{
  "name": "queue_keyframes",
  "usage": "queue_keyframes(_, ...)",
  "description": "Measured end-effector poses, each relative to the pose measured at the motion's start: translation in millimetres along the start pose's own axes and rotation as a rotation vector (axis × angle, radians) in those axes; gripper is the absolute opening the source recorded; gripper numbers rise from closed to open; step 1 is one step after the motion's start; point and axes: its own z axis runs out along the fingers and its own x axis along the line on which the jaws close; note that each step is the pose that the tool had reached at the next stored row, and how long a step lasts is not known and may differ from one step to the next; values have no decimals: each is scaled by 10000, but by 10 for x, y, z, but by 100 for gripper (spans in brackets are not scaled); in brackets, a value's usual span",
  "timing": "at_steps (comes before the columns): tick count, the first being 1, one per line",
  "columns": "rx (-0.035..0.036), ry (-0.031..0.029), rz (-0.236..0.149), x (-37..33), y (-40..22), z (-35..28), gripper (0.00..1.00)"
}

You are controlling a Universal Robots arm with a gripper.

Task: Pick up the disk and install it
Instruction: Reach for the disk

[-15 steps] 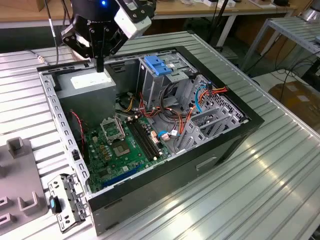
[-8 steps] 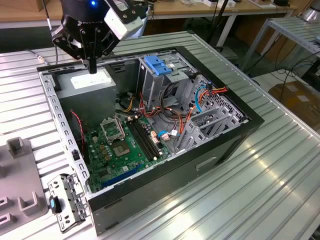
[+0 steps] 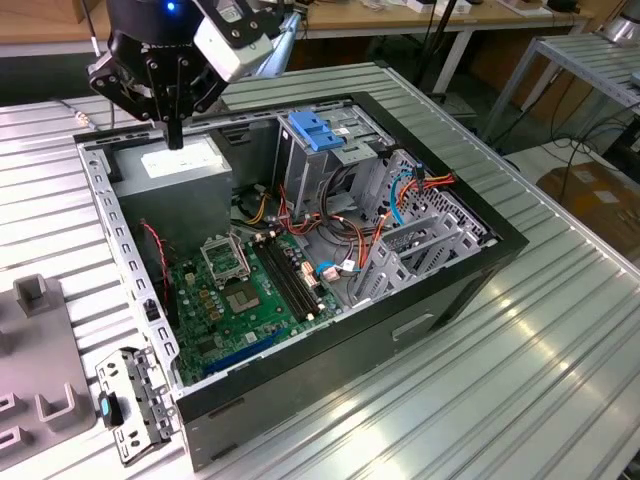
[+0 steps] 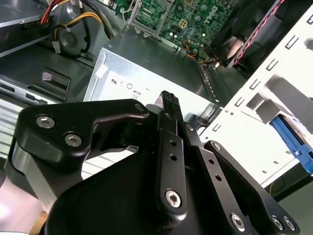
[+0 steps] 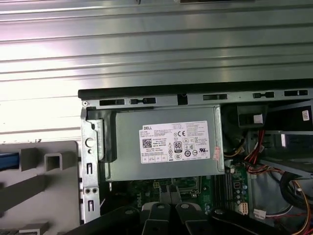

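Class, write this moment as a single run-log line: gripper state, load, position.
gripper: shut | load: none | position: over power supply, at a corner of open computer case

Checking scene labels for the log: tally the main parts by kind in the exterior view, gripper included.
computer case: 1
power supply: 1
motherboard: 1
blue bracket: 1
gripper: 1
Total: 5
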Motion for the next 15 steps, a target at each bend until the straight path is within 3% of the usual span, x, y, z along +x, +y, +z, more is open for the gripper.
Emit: queue_keyframes(15,0,0,1,178,-14,1,11)
